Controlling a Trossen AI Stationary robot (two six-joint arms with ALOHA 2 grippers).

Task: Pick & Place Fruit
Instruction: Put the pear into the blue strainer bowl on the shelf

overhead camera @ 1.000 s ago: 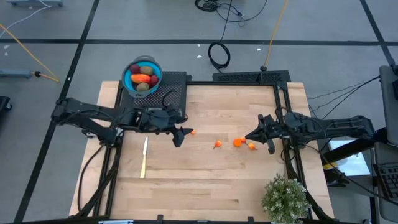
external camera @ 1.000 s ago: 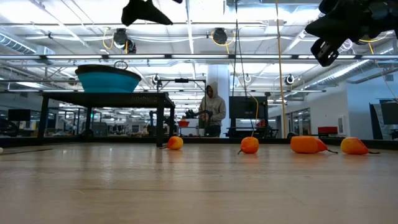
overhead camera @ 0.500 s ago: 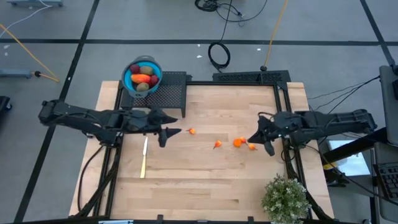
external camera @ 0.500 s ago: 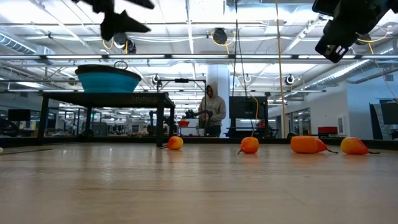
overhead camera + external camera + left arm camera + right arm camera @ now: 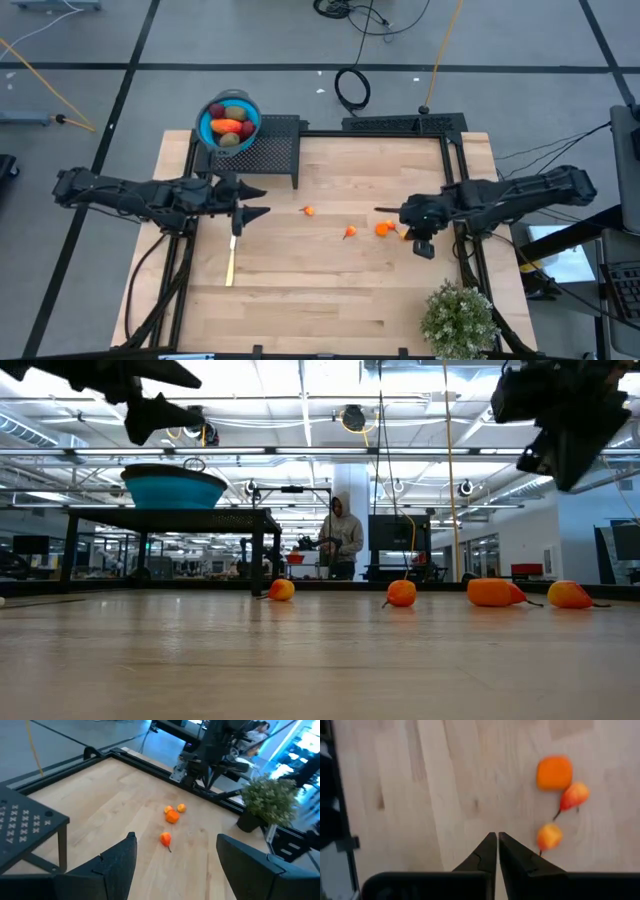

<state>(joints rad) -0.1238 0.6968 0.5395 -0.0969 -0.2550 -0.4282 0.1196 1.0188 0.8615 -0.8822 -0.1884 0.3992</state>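
Observation:
Small orange fruit pieces lie on the wooden table: one (image 5: 308, 210) alone at the middle, one (image 5: 349, 232) to its right, and a close group of three by the right arm. The blue bowl (image 5: 229, 122) stands on a black rack at the far left and holds red, orange and green fruit. My left gripper (image 5: 255, 208) hangs open and nearly level above the table's left part, over the knife's far end. My right gripper (image 5: 496, 840) is shut, slants down above the table beside the orange pieces (image 5: 549, 836), and touches none.
A slim pale knife (image 5: 232, 252) lies on the table near the left arm. A potted plant (image 5: 460, 318) stands at the near right corner. The black rack (image 5: 270, 145) rises at the far left. Bare wood spreads along the near side. A person (image 5: 342, 538) stands far off in the room.
My left gripper has drawn back toward the table's left edge and sunk a little, still open. My right gripper has tipped from nearly level to slanting steeply down above the orange pieces, staying shut. The fruit has not moved.

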